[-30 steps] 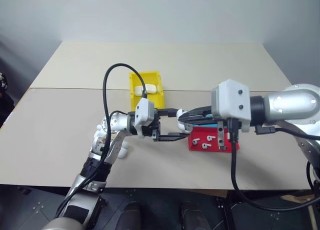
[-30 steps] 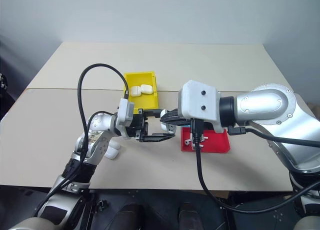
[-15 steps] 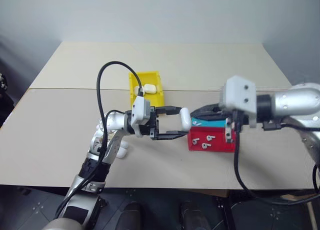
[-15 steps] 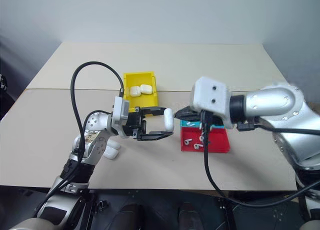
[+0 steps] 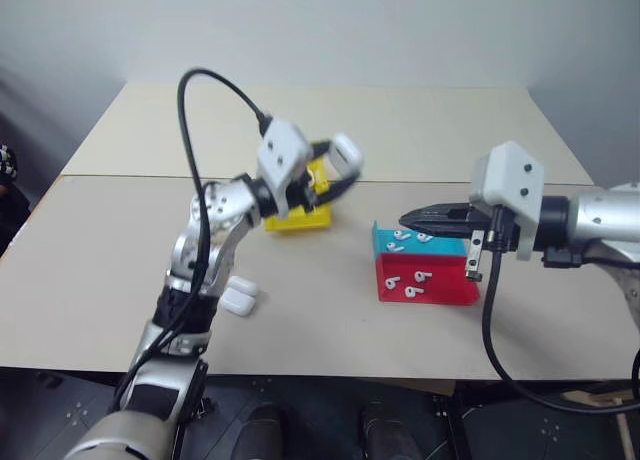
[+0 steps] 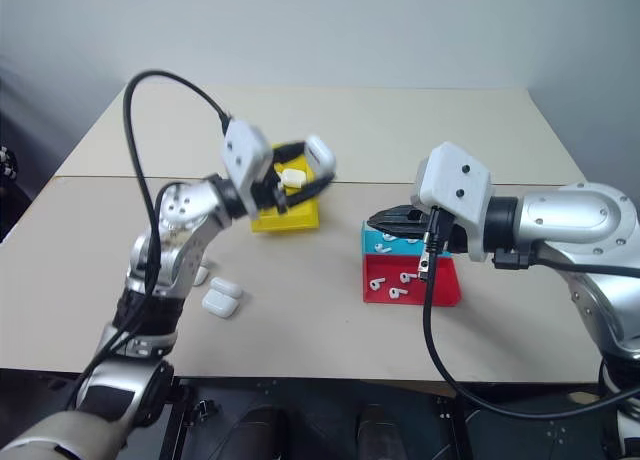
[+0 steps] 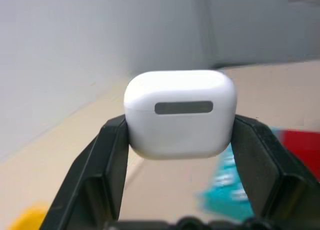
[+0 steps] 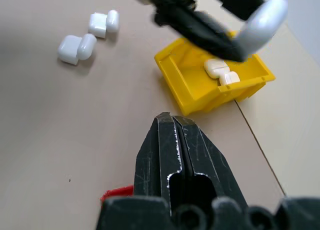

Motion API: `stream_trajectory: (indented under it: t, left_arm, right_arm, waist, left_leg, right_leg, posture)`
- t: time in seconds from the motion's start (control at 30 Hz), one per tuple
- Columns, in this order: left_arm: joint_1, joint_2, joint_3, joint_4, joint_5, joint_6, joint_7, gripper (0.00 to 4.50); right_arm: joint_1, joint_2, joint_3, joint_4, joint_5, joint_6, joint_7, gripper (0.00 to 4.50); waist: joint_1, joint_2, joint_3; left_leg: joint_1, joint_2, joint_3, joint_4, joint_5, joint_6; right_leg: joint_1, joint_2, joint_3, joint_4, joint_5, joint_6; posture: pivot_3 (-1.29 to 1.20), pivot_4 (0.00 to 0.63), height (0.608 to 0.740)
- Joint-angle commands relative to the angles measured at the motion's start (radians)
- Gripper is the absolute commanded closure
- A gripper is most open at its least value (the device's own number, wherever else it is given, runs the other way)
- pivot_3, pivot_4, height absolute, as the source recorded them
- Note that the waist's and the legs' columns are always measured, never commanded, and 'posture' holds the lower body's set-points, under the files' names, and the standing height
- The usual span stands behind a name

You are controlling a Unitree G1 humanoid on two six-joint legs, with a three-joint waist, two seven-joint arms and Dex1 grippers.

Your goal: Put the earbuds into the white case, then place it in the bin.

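Raised white case (image 5: 345,155) above bin (image 5: 296,217)

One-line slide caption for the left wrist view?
Left gripper shut on a closed white case, its black fingers clamping both sides.

The small bright yellow plastic bin (image 6: 287,212) stands open at the top, but the left gripper (image 6: 305,175) with a glossy white rounded case (image 6: 320,155) clamped between its fingers hangs right over it; two more white cases (image 8: 221,71) lie inside. Bare tabletop (image 5: 340,270) separates the bin from the shallow red tray (image 5: 428,280) and shallow blue tray (image 5: 390,242). The right gripper (image 5: 412,219), fingers pressed together, hovers above the blue tray
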State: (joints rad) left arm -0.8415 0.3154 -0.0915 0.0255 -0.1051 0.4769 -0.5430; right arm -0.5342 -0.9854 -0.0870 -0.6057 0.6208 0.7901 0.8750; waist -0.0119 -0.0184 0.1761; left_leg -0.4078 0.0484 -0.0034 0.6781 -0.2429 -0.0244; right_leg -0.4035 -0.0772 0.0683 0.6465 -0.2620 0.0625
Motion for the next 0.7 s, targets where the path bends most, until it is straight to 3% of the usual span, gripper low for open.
stream_trajectory:
  t: [0.03, 0.27, 0.43, 0.6, 0.7]
  left_arm:
    - [-0.054, 0.006, 0.008, 0.03, 0.125, 0.131, 0.182, 1.73]
    - [-0.068, -0.039, 0.009, 0.07, 0.136, 0.228, 0.252, 1.73]
    - [-0.072, -0.07, -0.003, 0.125, 0.14, 0.182, 0.252, 0.05]
    - [-0.08, -0.087, 0.009, 0.145, 0.143, 0.044, 0.268, 0.02]
    - [-0.064, -0.097, 0.071, 0.086, 0.047, 0.052, 0.21, 0.02]
  right_arm:
    - [0.018, 0.016, -0.039, -0.045, 0.017, 0.021, -0.052, 4.47]
    - [0.027, 0.033, 0.025, -0.024, -0.032, 0.008, -0.085, 4.47]
    - [0.018, 0.041, 0.035, -0.013, -0.042, 0.017, -0.094, 4.5]
    - [0.029, 0.033, 0.037, -0.024, -0.05, 0.02, -0.098, 4.5]
    - [0.042, 0.028, 0.026, -0.029, -0.057, 0.019, -0.097, 4.5]
  waist:
    - [-0.004, 0.0, 0.0]
    - [-0.001, -0.001, 0.0]
    - [0.002, -0.001, 0.0]
    - [0.0, -0.001, 0.001]
    - [0.0, -0.001, 0.001]
  left_leg:
    - [0.0, 0.0, 0.0, 0.0, 0.0, 0.0]
    - [-0.001, 0.0, 0.0, -0.001, 0.0, 0.0]
    - [-0.001, 0.0, 0.0, -0.001, 0.0, 0.0]
    - [-0.001, 0.0, 0.0, -0.001, 0.0, 0.0]
    - [-0.001, 0.0, 0.0, -0.001, 0.0, 0.0]
  right_leg:
    - [0.0, 0.0, 0.0, 0.0, 0.0, 0.0]
    - [-0.001, 0.0, 0.0, 0.0, 0.0, 0.0]
    - [-0.001, 0.0, 0.0, -0.001, 0.0, 0.0]
    - [-0.001, 0.0, 0.0, 0.0, 0.0, 0.0]
    - [-0.001, 0.0, 0.0, -0.001, 0.0, 0.0]
  posture:
    - [0.0, 0.15, 0.74]
    - [0.0, 0.15, 0.74]
    - [0.0, 0.15, 0.74]
    - [0.0, 0.15, 0.74]
    - [0.0, 0.15, 0.74]
